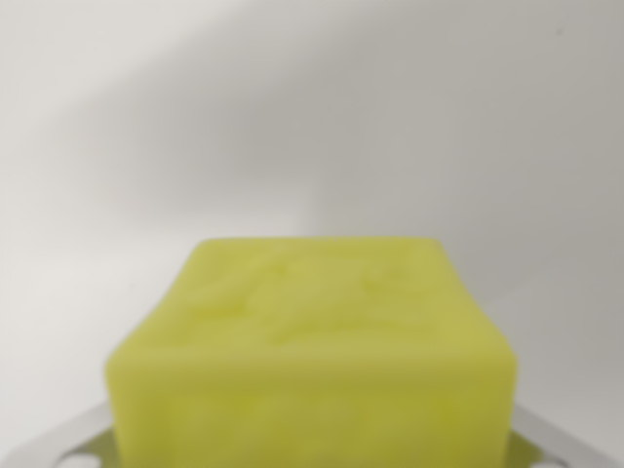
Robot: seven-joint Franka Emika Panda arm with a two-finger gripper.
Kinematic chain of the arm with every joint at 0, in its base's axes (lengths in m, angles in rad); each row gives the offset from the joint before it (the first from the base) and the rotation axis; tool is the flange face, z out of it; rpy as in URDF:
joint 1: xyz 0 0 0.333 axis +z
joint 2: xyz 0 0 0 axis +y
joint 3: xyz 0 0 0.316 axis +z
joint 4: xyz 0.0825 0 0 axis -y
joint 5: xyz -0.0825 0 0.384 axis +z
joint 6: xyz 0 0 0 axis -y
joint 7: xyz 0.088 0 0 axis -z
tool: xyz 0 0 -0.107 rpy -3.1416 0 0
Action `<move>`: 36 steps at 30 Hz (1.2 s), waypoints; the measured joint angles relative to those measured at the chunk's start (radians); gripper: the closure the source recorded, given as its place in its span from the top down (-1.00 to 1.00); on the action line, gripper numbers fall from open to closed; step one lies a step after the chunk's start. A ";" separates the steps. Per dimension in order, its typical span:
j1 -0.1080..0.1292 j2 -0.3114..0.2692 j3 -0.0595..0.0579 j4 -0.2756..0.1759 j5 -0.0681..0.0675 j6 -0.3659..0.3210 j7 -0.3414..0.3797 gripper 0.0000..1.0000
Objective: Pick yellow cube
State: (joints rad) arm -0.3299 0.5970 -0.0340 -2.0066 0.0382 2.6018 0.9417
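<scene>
Claw state indeterminate: grey metal claw flanks blurred matt yellow cube; an off-centre squeeze could slip it.

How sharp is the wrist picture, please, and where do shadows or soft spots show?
In the wrist view the yellow cube fills the lower middle and looks soft, its edges and surface marks blurred by closeness; the pale surface behind is unevenly lit, with a broad faint shadow across the upper right; the grey metal parts at the bottom corners are also out of focus.
</scene>
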 joint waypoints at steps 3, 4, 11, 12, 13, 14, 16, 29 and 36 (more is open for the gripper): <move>0.000 -0.011 0.000 -0.003 -0.001 -0.008 0.001 -1.00; 0.000 -0.015 0.000 -0.004 -0.002 -0.011 0.001 -1.00; -0.001 -0.041 0.000 -0.009 -0.004 -0.031 0.003 -1.00; -0.001 -0.044 0.000 -0.010 -0.004 -0.034 0.003 -1.00; -0.001 -0.048 0.000 -0.010 -0.005 -0.037 0.003 -1.00; -0.001 -0.052 0.000 -0.011 -0.005 -0.040 0.003 -1.00; -0.001 -0.058 0.000 -0.012 -0.006 -0.046 0.004 -1.00; -0.001 -0.104 0.000 -0.018 -0.010 -0.086 0.007 -1.00; -0.001 -0.128 0.000 -0.020 -0.012 -0.108 0.008 -1.00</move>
State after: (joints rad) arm -0.3314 0.4689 -0.0340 -2.0263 0.0264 2.4937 0.9498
